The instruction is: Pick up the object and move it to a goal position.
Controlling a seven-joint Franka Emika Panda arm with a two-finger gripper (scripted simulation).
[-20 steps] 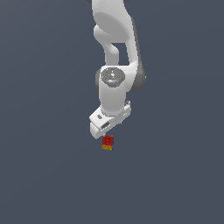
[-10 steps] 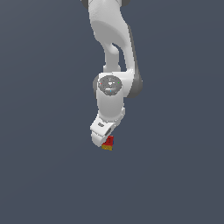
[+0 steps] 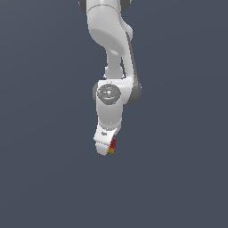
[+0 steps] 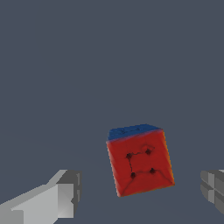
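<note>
Sim render, one white arm [image 3: 111,40] coming down from top of ext view over a plain dark grey-blue surface [image 3: 44,178]. Gripper [image 3: 108,149] at the low end of the arm, tilted toward ext view's left. Cube [image 3: 111,146] shows only as a small red + yellow-orange sliver right at the gripper tip, on ext view's right side of it; mostly hidden by the white body there.

Wrist view: cube [image 4: 139,159] sits between the two fingers [image 4: 52,199], clear gap on each side, not touching either one. Jaws apart, nothing clamped. Red face w/ small dark dots faces the cam, blue side on one edge, thin orange side on another. Cube looks tilted relative to the fingers, not squared up w/ them. Can't tell if cube rests on surface.
</note>
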